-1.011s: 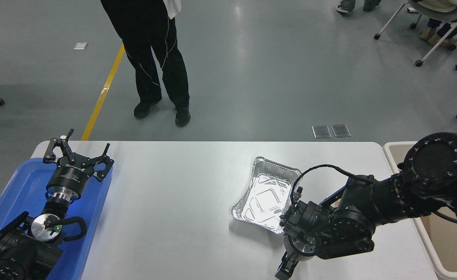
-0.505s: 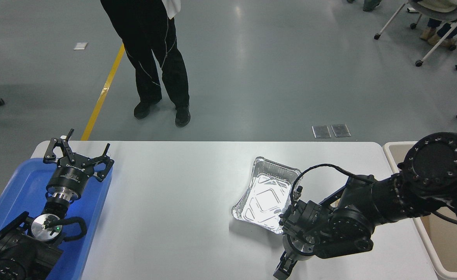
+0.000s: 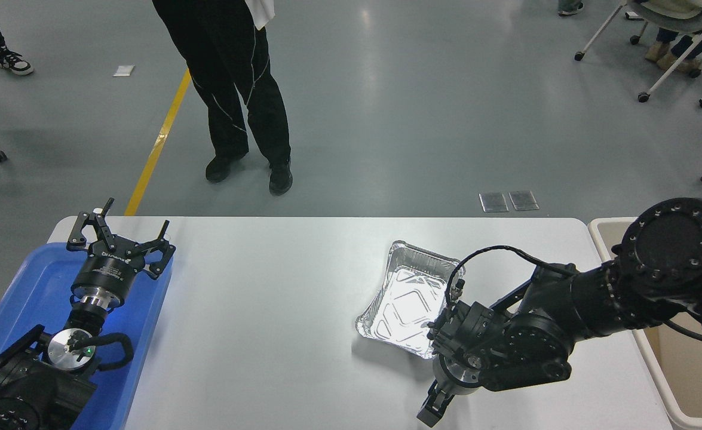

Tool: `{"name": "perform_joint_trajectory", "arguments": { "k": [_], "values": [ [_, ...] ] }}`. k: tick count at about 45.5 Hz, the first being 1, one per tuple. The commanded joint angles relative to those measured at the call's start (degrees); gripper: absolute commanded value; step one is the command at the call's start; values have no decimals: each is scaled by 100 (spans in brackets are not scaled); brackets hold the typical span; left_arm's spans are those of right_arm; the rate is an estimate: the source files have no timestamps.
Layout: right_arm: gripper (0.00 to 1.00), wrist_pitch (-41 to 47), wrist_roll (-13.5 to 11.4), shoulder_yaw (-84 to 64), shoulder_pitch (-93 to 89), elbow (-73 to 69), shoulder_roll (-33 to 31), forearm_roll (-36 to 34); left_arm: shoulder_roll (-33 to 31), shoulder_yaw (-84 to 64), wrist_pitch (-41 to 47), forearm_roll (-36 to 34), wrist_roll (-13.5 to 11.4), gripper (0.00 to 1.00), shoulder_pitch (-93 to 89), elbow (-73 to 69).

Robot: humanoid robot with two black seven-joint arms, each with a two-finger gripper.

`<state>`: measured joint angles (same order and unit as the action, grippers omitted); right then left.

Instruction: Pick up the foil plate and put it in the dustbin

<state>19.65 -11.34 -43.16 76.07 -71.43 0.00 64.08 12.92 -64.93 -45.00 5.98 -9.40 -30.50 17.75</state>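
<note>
The foil plate (image 3: 406,297) lies flat on the white table, right of the middle, with its shiny embossed base facing up. My right arm reaches in from the right edge, and its wrist covers the plate's near right corner. My right gripper (image 3: 433,409) points down toward the table's near edge, just in front of the plate and partly cut off by the picture's bottom. The beige dustbin (image 3: 603,232) stands past the table's right end, mostly behind my right arm. My left gripper (image 3: 121,236) is parked open at the lower left, holding nothing.
A blue tray (image 3: 28,286) lies under my left arm at the table's left end. A person in black trousers (image 3: 231,89) stands beyond the far edge. Chairs on castors (image 3: 655,36) are at the back right.
My right wrist and gripper have shifted slightly left over the plate's near corner. The plate has not moved. Another person's shoe has come into view at the top left.
</note>
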Motion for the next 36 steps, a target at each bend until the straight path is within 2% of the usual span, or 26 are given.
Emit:
{"name": "perform_joint_trajectory", "arguments": {
  "k": [1, 18, 36],
  "values": [
    [100, 4, 0, 0, -49, 41, 0, -10, 0, 7, 0, 0, 8, 99, -9, 0],
    [100, 39, -8, 18, 83, 41, 0, -115, 0, 7, 0, 0, 8, 99, -9, 0],
    [100, 83, 9, 36, 1190, -231, 0, -2197, 0, 7, 0, 0, 8, 99, -9, 0]
  ]
}}
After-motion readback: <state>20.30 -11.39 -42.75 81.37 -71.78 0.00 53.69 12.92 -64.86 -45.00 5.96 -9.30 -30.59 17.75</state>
